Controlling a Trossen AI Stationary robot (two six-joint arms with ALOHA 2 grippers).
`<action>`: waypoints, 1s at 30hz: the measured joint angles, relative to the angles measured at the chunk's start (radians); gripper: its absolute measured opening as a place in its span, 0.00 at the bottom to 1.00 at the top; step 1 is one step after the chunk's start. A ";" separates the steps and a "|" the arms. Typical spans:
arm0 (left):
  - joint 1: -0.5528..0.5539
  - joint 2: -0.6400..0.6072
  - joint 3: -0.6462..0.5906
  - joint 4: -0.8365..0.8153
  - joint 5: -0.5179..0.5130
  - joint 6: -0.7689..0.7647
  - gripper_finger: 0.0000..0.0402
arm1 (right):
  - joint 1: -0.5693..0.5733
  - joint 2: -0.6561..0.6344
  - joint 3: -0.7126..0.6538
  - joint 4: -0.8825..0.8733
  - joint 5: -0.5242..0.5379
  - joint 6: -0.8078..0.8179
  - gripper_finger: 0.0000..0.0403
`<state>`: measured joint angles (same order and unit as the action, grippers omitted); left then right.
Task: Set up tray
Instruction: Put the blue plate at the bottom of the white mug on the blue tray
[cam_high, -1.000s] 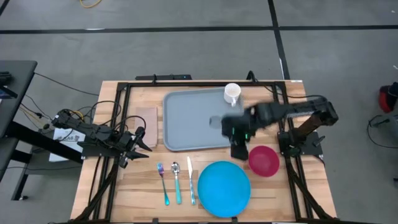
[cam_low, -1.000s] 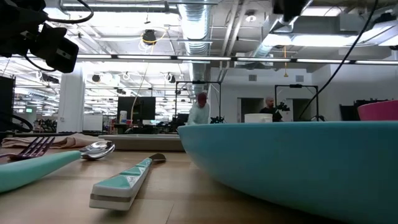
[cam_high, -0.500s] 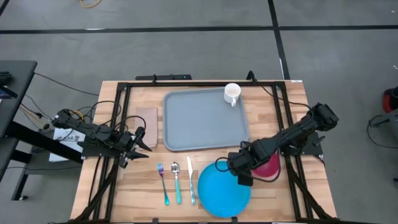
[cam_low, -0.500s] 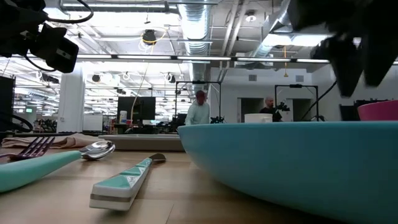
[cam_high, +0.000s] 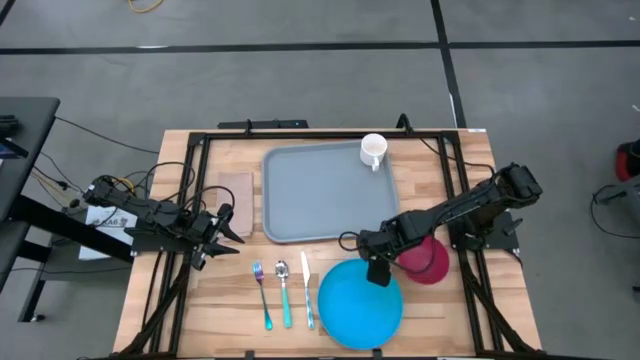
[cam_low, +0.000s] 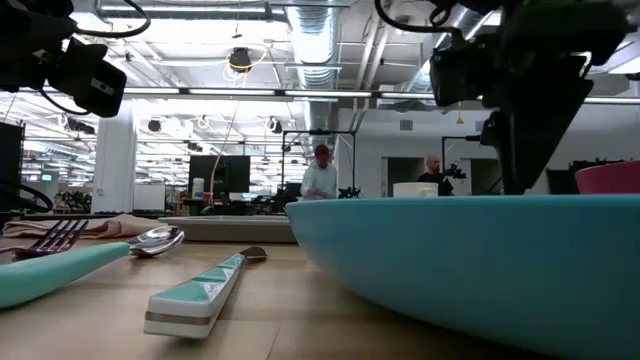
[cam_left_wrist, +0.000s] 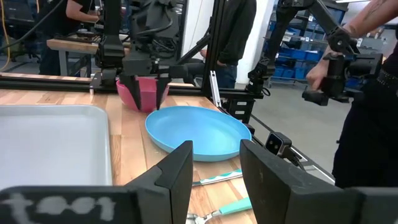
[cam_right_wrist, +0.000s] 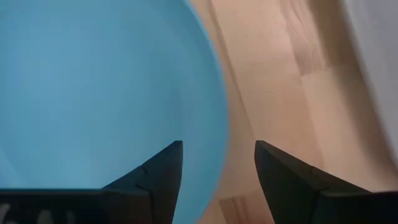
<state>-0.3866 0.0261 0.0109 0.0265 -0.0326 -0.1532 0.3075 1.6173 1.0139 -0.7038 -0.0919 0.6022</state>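
Observation:
The grey-blue tray (cam_high: 330, 192) lies flat on the table's far middle, with a white mug (cam_high: 373, 151) standing in its far right corner. The round blue plate (cam_high: 360, 303) rests on the table near the tray. My right gripper (cam_high: 378, 268) is open and points down over the plate's far rim (cam_right_wrist: 219, 124), one finger on each side of it (cam_left_wrist: 144, 99); I cannot tell whether it touches. My left gripper (cam_high: 225, 222) waits open at the table's left, beside the tan napkin (cam_high: 237, 200).
A pink bowl (cam_high: 425, 258) stands just right of my right gripper. Fork (cam_high: 262, 295), spoon (cam_high: 284, 292) and knife (cam_high: 306, 290) lie side by side left of the plate. A black frame (cam_high: 300, 128) runs around the table. A person (cam_left_wrist: 354, 93) stands beyond the right edge.
My right gripper has swung from over the tray's near right part toward the table's near edge and down to the plate's far rim, then edged slightly left. Nothing on the table has moved.

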 joint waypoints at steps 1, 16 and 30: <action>0.000 0.000 0.000 0.000 0.000 0.000 0.30 | -0.006 0.000 -0.008 0.019 -0.007 0.000 0.47; 0.000 0.000 0.000 0.000 0.000 0.000 0.30 | -0.043 0.108 -0.045 0.113 -0.068 -0.034 0.43; 0.000 0.000 0.000 0.000 0.000 0.000 0.30 | -0.057 0.117 -0.043 0.133 -0.068 -0.054 0.13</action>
<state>-0.3864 0.0261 0.0109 0.0268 -0.0327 -0.1530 0.2504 1.7348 0.9707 -0.5706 -0.1600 0.5487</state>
